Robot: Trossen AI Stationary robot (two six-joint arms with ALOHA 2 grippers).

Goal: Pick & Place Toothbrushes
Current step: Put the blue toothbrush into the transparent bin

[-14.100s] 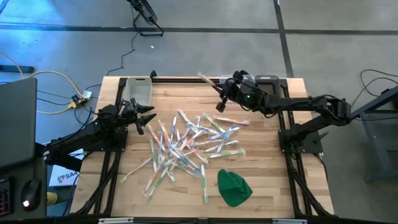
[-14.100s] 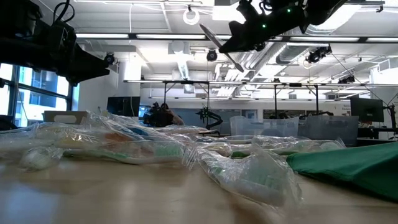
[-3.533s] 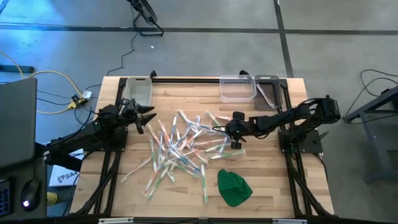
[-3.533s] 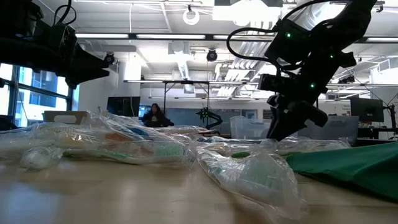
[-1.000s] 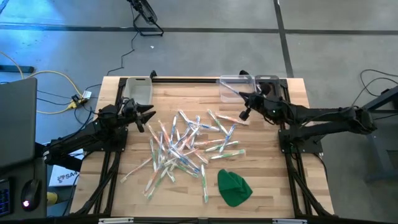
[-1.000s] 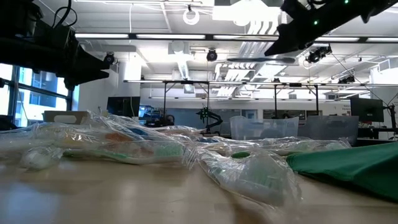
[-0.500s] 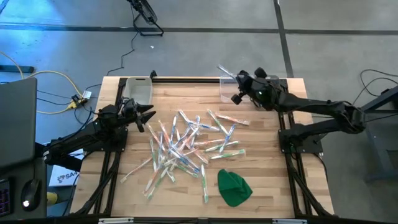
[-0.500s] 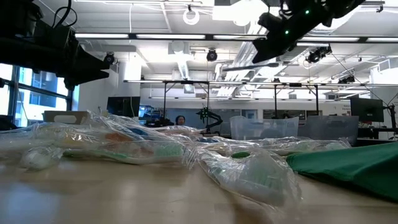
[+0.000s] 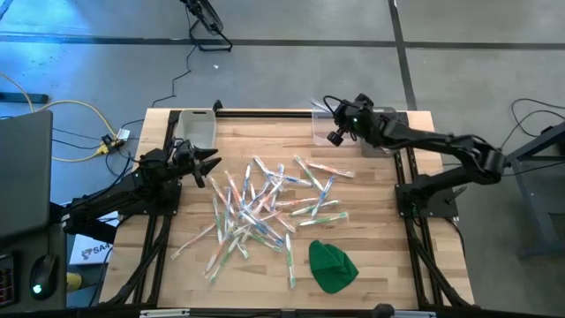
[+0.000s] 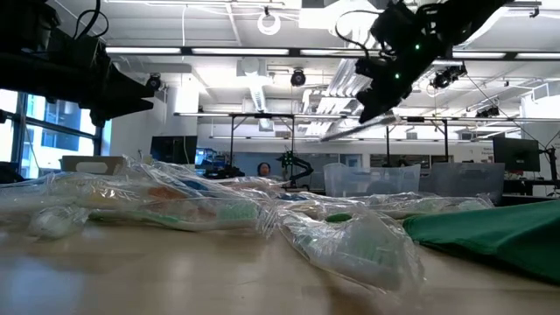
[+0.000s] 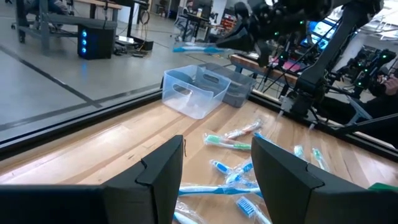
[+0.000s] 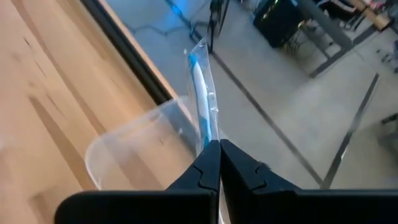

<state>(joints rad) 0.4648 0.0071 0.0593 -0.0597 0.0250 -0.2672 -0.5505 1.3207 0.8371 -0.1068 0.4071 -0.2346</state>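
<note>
While the right arm's jaws (image 12: 214,155) pinch a wrapped toothbrush (image 12: 202,102) above the clear bin (image 9: 337,128) at one o'clock, a crooked release could bounce it onto the counter (image 9: 371,230); left jaws (image 11: 214,165) gape idle.

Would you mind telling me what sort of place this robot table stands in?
Probably an open robotics lab or workshop: a bare grey concrete floor around the table, exposed ceiling ducts under strip lights, and other dark metal-framed workbenches behind.

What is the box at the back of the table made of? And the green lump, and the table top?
The box looks like clear plastic: the wood shows through it. The green lump seems soft cloth, crumpled and matte. The table top looks like pale wood planks with visible grain.
</note>
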